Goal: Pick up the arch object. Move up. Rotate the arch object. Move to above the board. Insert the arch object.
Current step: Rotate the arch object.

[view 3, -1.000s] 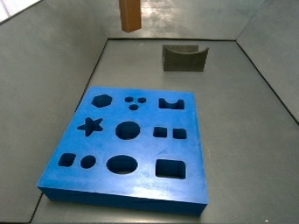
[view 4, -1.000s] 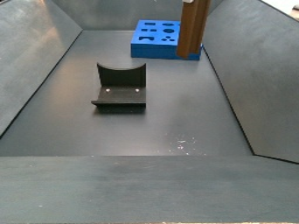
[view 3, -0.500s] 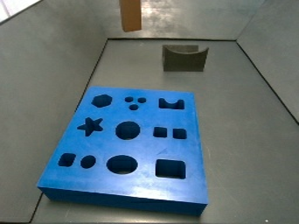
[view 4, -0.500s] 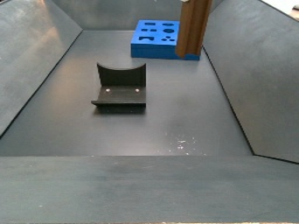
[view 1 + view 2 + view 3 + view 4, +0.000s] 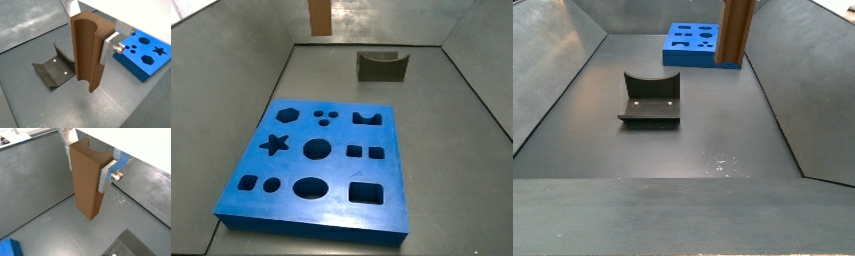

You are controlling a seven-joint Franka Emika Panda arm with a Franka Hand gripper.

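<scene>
The claw [image 5: 90, 37] hung well above the desk [image 5: 133, 107], its silver fingers [image 5: 105, 174] pinching the arch object [image 5: 87, 52] near its top end. The block hung upright between them, its lower end clear of the floor. The blue board [image 5: 318, 165] lay flat below, apart from the fixture [image 5: 649, 98].

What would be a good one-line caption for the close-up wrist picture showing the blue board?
The gripper holds the arch object upright in the air, above the grey floor, with the fixture and the board below.
</scene>
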